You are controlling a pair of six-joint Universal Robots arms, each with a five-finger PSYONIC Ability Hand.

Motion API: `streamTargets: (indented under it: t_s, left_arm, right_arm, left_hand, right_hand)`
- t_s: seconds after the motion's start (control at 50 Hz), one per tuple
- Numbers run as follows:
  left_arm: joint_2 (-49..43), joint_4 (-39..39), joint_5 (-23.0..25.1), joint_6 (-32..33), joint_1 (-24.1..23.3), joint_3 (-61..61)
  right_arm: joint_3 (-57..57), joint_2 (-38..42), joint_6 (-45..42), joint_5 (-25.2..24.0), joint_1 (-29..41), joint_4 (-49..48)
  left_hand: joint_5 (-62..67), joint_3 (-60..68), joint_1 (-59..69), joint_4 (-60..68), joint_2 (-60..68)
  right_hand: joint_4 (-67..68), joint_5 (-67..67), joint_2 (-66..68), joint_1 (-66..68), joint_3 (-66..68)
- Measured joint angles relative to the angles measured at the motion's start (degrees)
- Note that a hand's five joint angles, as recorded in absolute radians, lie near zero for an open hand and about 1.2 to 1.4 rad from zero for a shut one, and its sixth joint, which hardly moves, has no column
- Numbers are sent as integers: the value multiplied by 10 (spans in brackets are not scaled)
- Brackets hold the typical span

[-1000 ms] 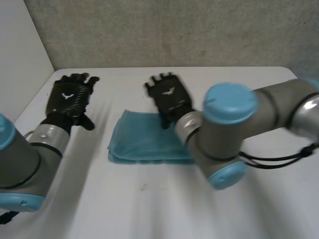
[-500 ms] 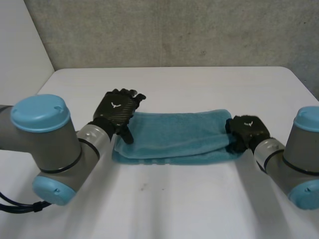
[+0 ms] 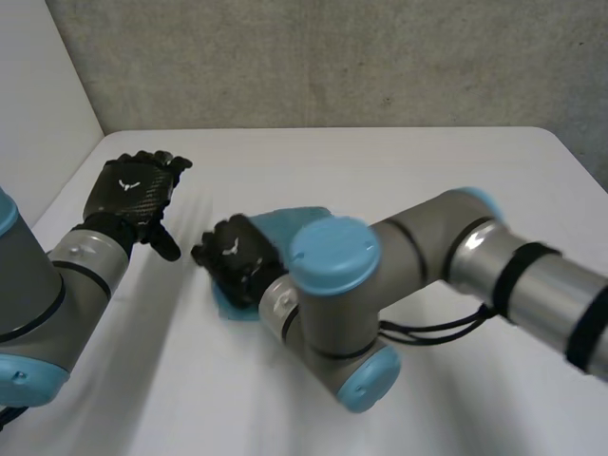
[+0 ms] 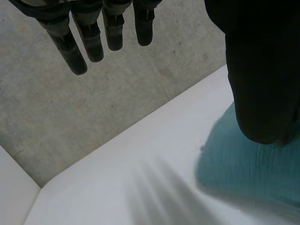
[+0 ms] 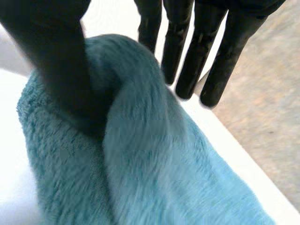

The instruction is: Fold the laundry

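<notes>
Towel (image 3: 280,221), teal and bunched, sits left of centre in the head view. Its raised fold could slip and land crooked if the pinch is shallow. Right hand (image 3: 235,258) clamps that fold between thumb and fingers, while left hand (image 3: 133,195), upper left, hovers with fingers straight and empty.

I read the towel (image 5: 154,178) as thick teal cloth with a fuzzy, plush pile, fully matt. The table (image 3: 380,161) is a smooth white top with a faint sheen. The back of the left hand (image 3: 128,195) shows a carbon-like weave, and its fingers (image 4: 91,42) look like matt black plastic or rubber. The right arm (image 3: 427,252) is dull grey metal, and its cap (image 3: 334,255) is smooth light-blue plastic. The wall (image 3: 332,57) is rough, speckled grey.
</notes>
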Motion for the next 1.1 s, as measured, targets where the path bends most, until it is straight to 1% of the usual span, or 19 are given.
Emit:
streamTargets:
  t_s: [0.02, 0.04, 0.06, 0.08, 0.12, 0.18, 0.22, 0.28, 0.36, 0.42, 0.44, 0.52, 0.54, 0.62, 0.68, 0.84, 0.9, 1.0, 1.1]
  left_arm:
    - [0, 0, 0, 0, 0, 0]
    - [-1, 0, 0, -3, -2, 8]
    - [-1, 0, 0, -3, -2, 8]
    - [-5, 0, 1, -8, -4, 20]
    - [-9, -1, 2, -14, -7, 31]
    - [-28, -3, 6, -37, -19, 65]
    - [-43, -5, 8, -54, -29, 87]
    - [-68, -14, 11, -76, -44, 119]
    - [-121, -52, 12, -109, -70, 171]
    - [-165, -94, 10, -127, -84, 205]
    - [-165, -94, 10, -127, -84, 205]
    - [-202, -135, -6, -130, -89, 215]
    - [-202, -135, -6, -130, -89, 215]
    - [-212, -144, -36, -117, -86, 194]
    - [-210, -144, -45, -106, -84, 180]
    - [-187, -144, -47, -71, -82, 157]
    - [-156, -145, -43, -53, -84, 158]
    - [-89, -149, -41, -47, -81, 185]
    - [-24, -184, -40, -51, -69, 228]
  right_arm:
    - [0, 0, 0, 0, 0, 0]
    - [-11, 6, 0, 21, 3, 9]
    - [-11, 6, 0, 21, 3, 9]
    - [-15, -5, 10, 43, 0, 14]
    - [-15, -22, 26, 61, -5, 16]
    - [-2, -71, 84, 88, -28, 18]
    - [11, -101, 125, 94, -48, 18]
    - [33, -130, 180, 90, -78, 19]
    - [63, -147, 243, 62, -121, 27]
    - [74, -136, 268, 40, -148, 42]
    - [74, -136, 268, 40, -148, 42]
    - [60, -79, 274, 23, -171, 81]
    - [60, -79, 274, 23, -171, 81]
    - [22, -24, 267, 21, -178, 129]
    - [0, -5, 264, 22, -180, 152]
    - [-38, 4, 259, 23, -186, 187]
    - [-44, -22, 259, 23, -189, 189]
    - [-28, -117, 262, 37, -203, 183]
    - [16, -232, 260, 73, -233, 174]
  left_hand:
    - [0, 0, 0, 0, 0]
    - [0, 0, 0, 0, 0]
    - [0, 0, 0, 0, 0]
    - [0, 0, 0, 0, 0]
    - [0, 0, 0, 0, 0]
    - [0, 0, 0, 0, 0]
    - [0, 0, 0, 0, 0]
    - [0, 0, 0, 0, 0]
    - [0, 0, 0, 0, 0]
    - [0, 0, 0, 0, 0]
    - [0, 0, 0, 0, 0]
    - [0, 0, 0, 0, 0]
    - [0, 0, 0, 0, 0]
    - [0, 0, 0, 0, 0]
    - [0, 0, 0, 0, 0]
    - [0, 0, 0, 0, 0]
    - [0, 0, 0, 0, 0]
    - [0, 0, 0, 0, 0]
    - [0, 0, 0, 0, 0]
  right_hand:
    - [0, 0, 0, 0, 0]
    - [-162, -163, -149, -112, -161]
    - [-162, -163, -149, -112, -161]
    - [-238, -233, -212, -163, -235]
    - [-257, -252, -233, -178, -262]
    - [-259, -256, -240, -180, -268]
    - [-259, -256, -240, -180, -268]
    - [-259, -256, -240, -180, -268]
    - [-259, -256, -240, -180, -268]
    - [-259, -256, -240, -180, -268]
    - [-259, -256, -240, -180, -268]
    - [-259, -256, -240, -180, -268]
    - [-259, -256, -240, -180, -268]
    - [-259, -256, -240, -180, -268]
    - [-259, -256, -240, -180, -268]
    - [-259, -262, -240, -180, -268]
    - [-259, -262, -240, -180, -268]
    - [-259, -262, -240, -180, -268]
    - [-259, -262, -240, -180, -268]
